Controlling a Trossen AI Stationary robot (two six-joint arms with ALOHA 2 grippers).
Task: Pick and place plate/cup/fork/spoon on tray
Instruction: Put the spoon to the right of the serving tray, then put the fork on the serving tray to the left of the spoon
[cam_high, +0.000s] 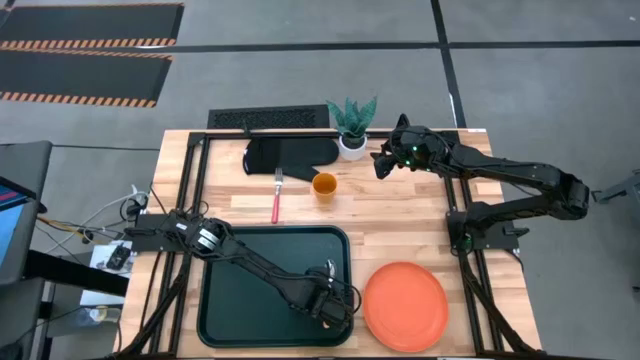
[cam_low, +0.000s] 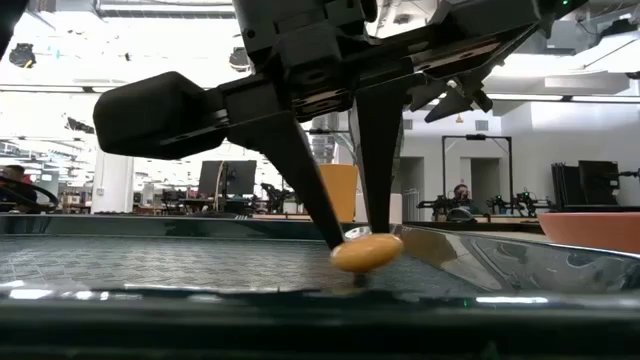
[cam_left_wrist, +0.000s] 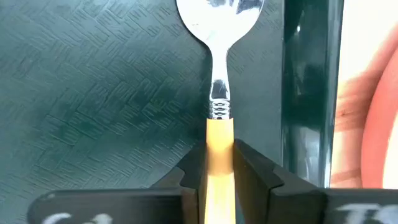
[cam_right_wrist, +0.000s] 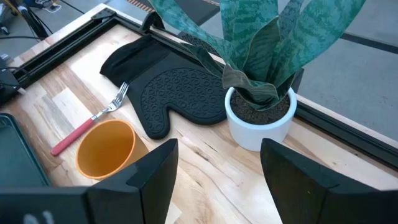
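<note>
Closest to the wrist lens, the left gripper (cam_left_wrist: 221, 177) pinches the orange handle of the spoon (cam_left_wrist: 219, 93) between its two dark fingers, low over the tray (cam_high: 230, 300) and close to the rim on the plate's side.

Biggest risk first: the tray still has to take the plate (cam_high: 405, 305), which lies on the wood just beside that rim. A spoon let go flat in this corner could end up where the plate needs to sit, so the plate might ride up on the handle and rock.

Next, the plate itself looks awkward. It is wide, flat and low, and a two-finger grasp on its edge could slip or tip it.

Then the cup (cam_right_wrist: 106, 149), upright between the fork and the white plant pot (cam_right_wrist: 260, 121). The right gripper (cam_right_wrist: 217, 180) hangs off to the right of it with jaws spread; a sloppy descent could knock the cup over or nudge the pot.

Smallest, the fork (cam_right_wrist: 90, 121) lies with its tines touching the black oven mitt (cam_right_wrist: 171, 90), so a grab near the tines may snag the mitt.
</note>
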